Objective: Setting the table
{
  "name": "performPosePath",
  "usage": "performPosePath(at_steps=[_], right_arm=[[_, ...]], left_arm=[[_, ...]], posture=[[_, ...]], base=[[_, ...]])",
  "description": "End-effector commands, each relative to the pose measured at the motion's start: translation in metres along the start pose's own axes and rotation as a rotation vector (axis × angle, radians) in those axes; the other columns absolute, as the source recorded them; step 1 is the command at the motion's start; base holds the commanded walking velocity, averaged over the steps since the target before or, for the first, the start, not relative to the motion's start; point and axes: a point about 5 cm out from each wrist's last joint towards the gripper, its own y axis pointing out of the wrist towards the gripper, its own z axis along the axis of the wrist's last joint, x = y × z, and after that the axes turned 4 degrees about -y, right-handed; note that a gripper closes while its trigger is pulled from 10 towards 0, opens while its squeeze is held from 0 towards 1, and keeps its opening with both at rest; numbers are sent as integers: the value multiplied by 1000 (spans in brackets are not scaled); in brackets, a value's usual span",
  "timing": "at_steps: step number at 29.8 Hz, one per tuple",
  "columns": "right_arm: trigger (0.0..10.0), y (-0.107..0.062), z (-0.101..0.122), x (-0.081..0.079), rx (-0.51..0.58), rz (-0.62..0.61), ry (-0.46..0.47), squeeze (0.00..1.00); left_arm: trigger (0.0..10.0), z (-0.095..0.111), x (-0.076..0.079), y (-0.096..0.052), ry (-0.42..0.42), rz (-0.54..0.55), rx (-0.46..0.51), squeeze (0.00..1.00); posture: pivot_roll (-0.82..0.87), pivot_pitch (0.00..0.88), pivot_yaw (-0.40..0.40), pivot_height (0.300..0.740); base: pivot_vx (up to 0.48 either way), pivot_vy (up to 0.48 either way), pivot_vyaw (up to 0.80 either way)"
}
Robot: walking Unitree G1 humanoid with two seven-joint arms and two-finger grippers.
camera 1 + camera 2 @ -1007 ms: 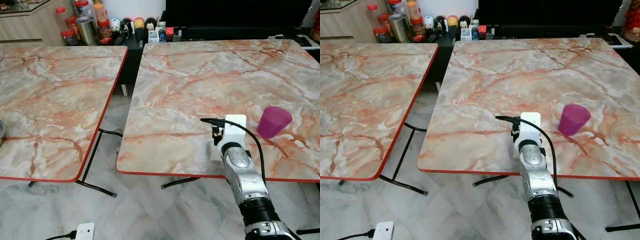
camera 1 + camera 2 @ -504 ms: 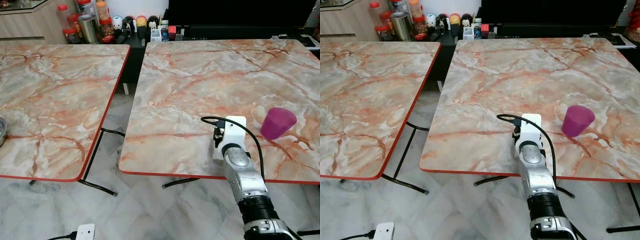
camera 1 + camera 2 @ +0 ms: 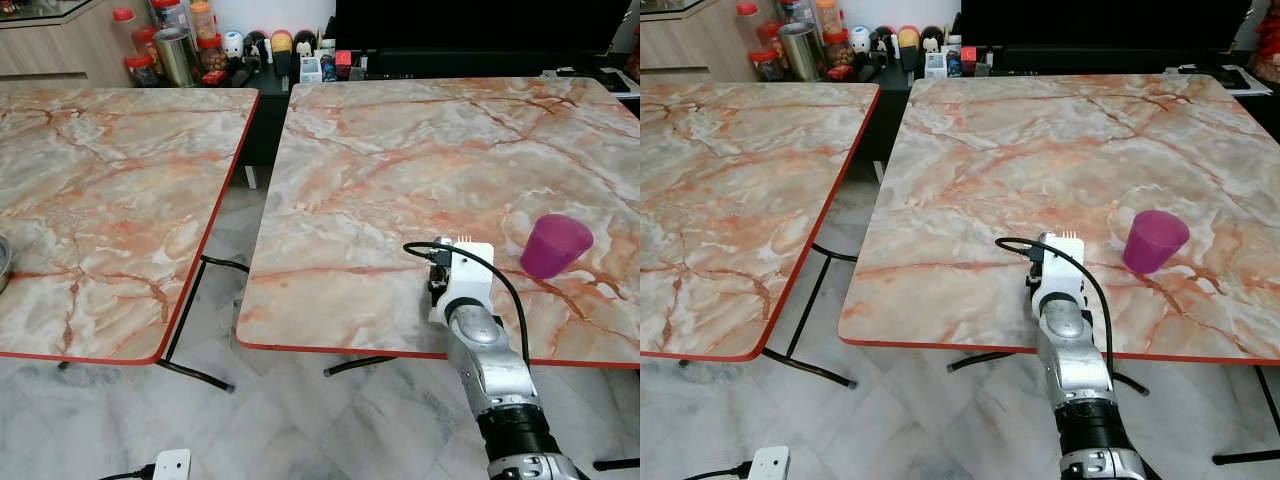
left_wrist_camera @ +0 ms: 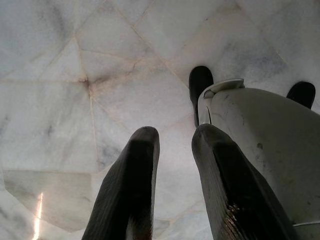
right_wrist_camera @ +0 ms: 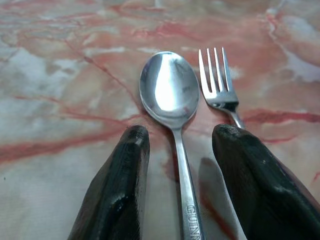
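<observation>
The right gripper is over the near edge of the right table, roughly at the middle of that edge. Its two black fingers are parted, and a spoon and a fork lie flat on the marble between them, side by side, the spoon handle running back toward the wrist. The fingers seem to rest beside the cutlery rather than press on it, so I judge that nothing is held now. Compared with half a second ago the wrist has tipped a little and the fork tines now show past the white wrist block in the head view; the table and the cup keep their places. I think this means the cutlery is about to be grasped.

The purple cup stands upright near the middle of the same table's width, toward the near edge, well apart from the gripper. I cannot see inside it well; it looks empty. On the left table a grey rim of some dish shows at the left edge, too little to tell its contents.

The left gripper hangs idle above the marble floor, fingers slightly apart, holding nothing.
</observation>
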Motion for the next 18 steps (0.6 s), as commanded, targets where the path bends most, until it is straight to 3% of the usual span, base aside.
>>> performPosePath(at_steps=[1,17,18], right_arm=[[10000,-1,-2,-2,-17,7,13,0],[10000,-1,-13,1,-69,-5,-4,0],[2314,-1,-14,1,-72,-7,-5,0]], left_arm=[[10000,-9,-4,-1,19,8,-37,0],[10000,-13,-4,-1,22,-3,-53,0],[10000,-14,-4,-2,21,-5,-55,0]], posture=[[-105,103,43,740],[-106,106,43,740],[-106,105,43,740]], base=[[0,0,0],[0,0,0],[0,0,0]])
